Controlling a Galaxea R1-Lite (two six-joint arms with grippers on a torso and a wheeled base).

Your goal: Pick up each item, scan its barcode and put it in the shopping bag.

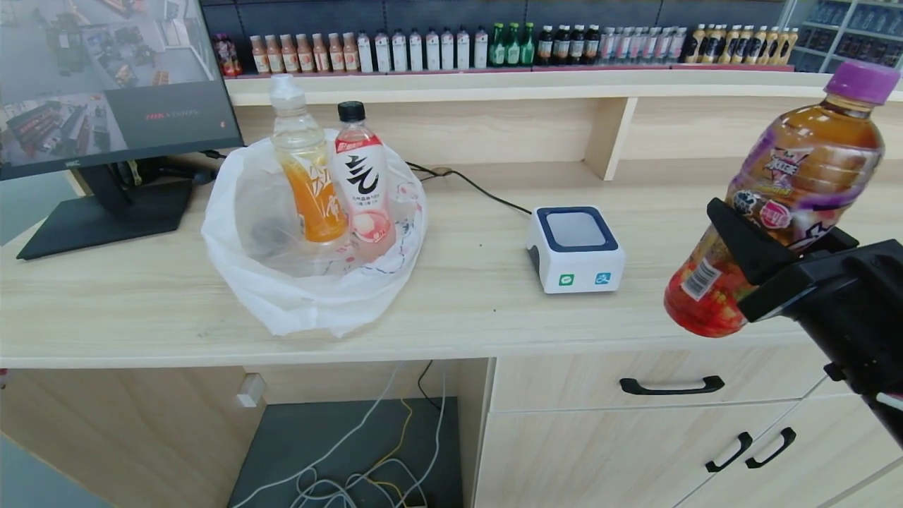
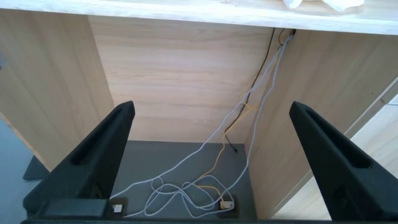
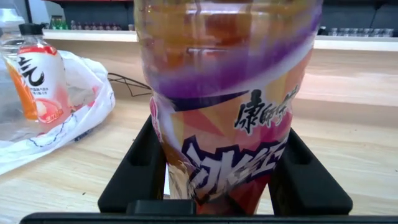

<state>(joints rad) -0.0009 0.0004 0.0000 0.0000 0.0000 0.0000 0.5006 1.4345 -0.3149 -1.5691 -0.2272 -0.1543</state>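
The right arm [image 1: 861, 317] comes into the head view from 4 o'clock, its black wrist angled up toward 10 o'clock. The right gripper [image 1: 776, 236] sits at 3 o'clock of that view, clamped across the lower half of a bottle [image 1: 804, 162], which leans with its cap toward 1 o'clock. The right wrist view has a black finger pressed on either side of the bottle. The left gripper [image 2: 211, 149] is spread wide and empty, its fingers [image 2: 93, 158] well apart

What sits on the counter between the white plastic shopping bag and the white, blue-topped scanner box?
In the head view, only a thin black cable crosses the bare wooden counter between them.
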